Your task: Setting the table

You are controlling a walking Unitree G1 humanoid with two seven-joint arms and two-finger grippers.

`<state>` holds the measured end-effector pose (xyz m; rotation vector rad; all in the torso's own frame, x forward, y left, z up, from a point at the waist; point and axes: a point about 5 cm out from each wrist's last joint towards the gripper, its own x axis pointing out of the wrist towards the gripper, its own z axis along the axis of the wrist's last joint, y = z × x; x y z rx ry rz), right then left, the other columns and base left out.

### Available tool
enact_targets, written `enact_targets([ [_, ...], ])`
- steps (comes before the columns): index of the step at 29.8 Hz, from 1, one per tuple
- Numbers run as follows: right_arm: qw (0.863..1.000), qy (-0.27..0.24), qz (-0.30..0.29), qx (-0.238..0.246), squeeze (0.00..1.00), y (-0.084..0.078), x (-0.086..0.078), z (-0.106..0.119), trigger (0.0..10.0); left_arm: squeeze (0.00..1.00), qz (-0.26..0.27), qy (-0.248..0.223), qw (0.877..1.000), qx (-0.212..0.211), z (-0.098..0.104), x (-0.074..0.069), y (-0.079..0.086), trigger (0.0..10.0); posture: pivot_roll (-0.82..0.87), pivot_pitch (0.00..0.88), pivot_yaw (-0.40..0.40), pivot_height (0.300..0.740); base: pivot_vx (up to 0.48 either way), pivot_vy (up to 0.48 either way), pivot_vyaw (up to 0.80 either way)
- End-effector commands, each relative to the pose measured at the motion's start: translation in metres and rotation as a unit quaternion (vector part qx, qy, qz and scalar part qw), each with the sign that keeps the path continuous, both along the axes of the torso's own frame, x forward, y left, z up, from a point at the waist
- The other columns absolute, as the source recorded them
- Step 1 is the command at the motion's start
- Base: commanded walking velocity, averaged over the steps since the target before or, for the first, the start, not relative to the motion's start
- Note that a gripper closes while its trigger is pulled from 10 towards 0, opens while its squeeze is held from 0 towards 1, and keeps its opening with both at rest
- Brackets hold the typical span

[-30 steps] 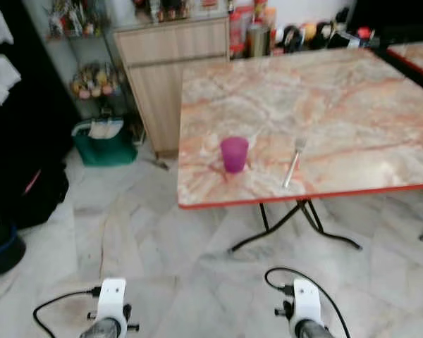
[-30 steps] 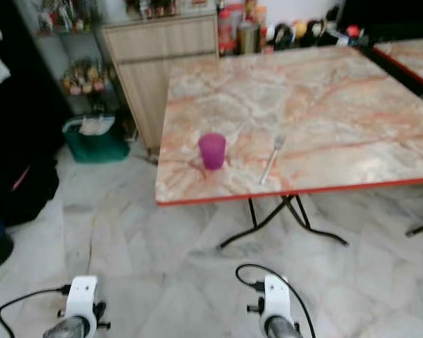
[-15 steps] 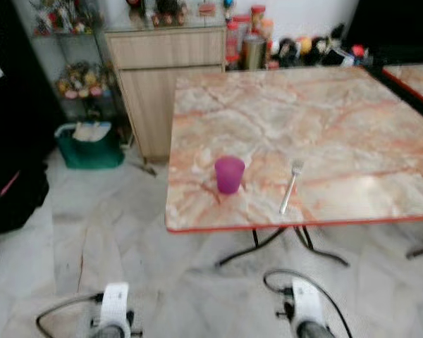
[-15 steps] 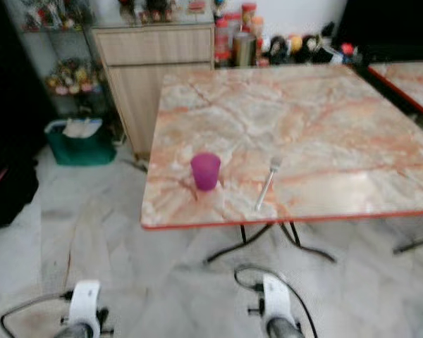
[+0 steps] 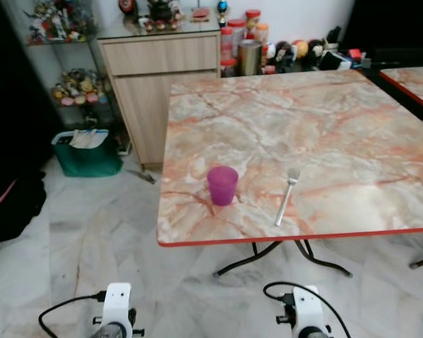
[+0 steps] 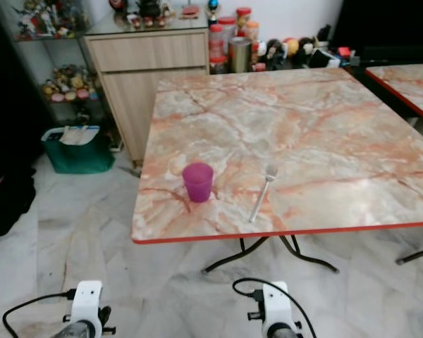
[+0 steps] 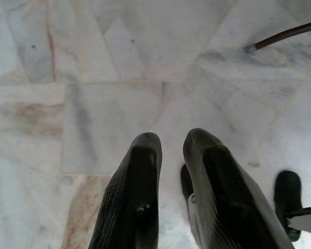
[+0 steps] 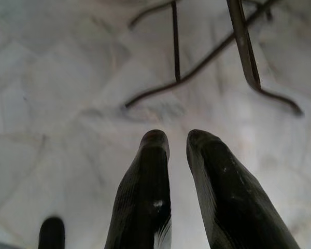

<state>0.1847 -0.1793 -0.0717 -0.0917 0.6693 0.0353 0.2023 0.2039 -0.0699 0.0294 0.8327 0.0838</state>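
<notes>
A marble-patterned table (image 5: 352,127) with a red edge stands ahead of the robot on a pale tiled floor (image 5: 92,239). Behind its far left corner is a wooden cabinet (image 5: 158,77), with jars and bottles (image 5: 250,49) lined up along the wall beside it, and a green basket (image 5: 88,151) sits on the floor to the left.

On the table near its front edge stands a purple cup (image 5: 222,185), upright. A fork (image 5: 286,196) lies to its right, apart from it, tines pointing away from the robot.

Both arms hang low in front of the table. The left gripper (image 7: 168,150) and the right gripper (image 8: 176,142) point down at the floor, each with its fingers a narrow gap apart and nothing between them.

Cup and fork already lie like part of a place setting; this fits either a layout under way or one finished. No grasp is in hand, so any further piece would have to be fetched from elsewhere.
</notes>
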Motion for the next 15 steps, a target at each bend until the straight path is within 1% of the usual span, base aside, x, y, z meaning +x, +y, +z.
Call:
enact_targets([
  [1,0.999,-0.04,0.007,-0.007,0.0,-0.004,0.004,0.007,10.0,0.0,-0.01,0.009,1.0,0.009,-0.001,-0.002,0.003,10.0,-0.1,0.0,0.057,0.728,0.0,0.0,0.0],
  [2,0.998,-0.066,0.003,-0.006,0.0,-0.007,0.004,0.012,10.0,0.0,-0.011,0.011,1.0,0.009,-0.001,-0.003,0.003,10.0,-0.09,0.0,0.054,0.728,0.0,0.0,0.0],
  [6,0.994,-0.111,0.003,-0.006,0.0,-0.009,0.006,0.022,10.0,0.0,-0.013,0.012,1.0,0.011,-0.002,-0.004,0.003,10.0,-0.1,0.0,0.057,0.728,0.0,0.0,0.0],
  [7,0.989,-0.148,0.02,-0.012,0.0,-0.007,0.006,0.032,10.0,0.0,-0.015,0.013,1.0,0.011,-0.002,-0.005,0.002,10.0,-0.1,0.0,0.053,0.728,0.0,0.0,0.0],
  [10,0.982,-0.187,0.028,-0.013,0.0,-0.005,0.006,0.046,10.0,0.0,-0.016,0.014,1.0,0.011,-0.003,-0.006,0.002,10.0,-0.11,0.0,0.055,0.728,0.0,0.0,0.0],
  [11,0.982,-0.187,0.028,-0.013,0.0,-0.005,0.006,0.046,10.0,0.0,-0.016,0.014,1.0,0.011,-0.003,-0.006,0.002,10.0,-0.11,0.0,0.055,0.728,0.0,0.0,0.0],
  [13,0.977,-0.208,0.041,-0.021,0.0,-0.003,0.008,0.054,10.0,0.0,-0.018,0.014,1.0,0.011,-0.003,-0.006,0.002,10.0,-0.11,0.0,0.054,0.728,0.0,0.0,0.0],
  [15,0.969,-0.241,0.048,-0.022,0.0,0.0,0.018,0.07,10.0,0.0,-0.018,0.014,1.0,0.011,-0.003,-0.006,0.003,10.0,-0.11,0.0,0.053,0.728,0.0,0.0,0.0],
])
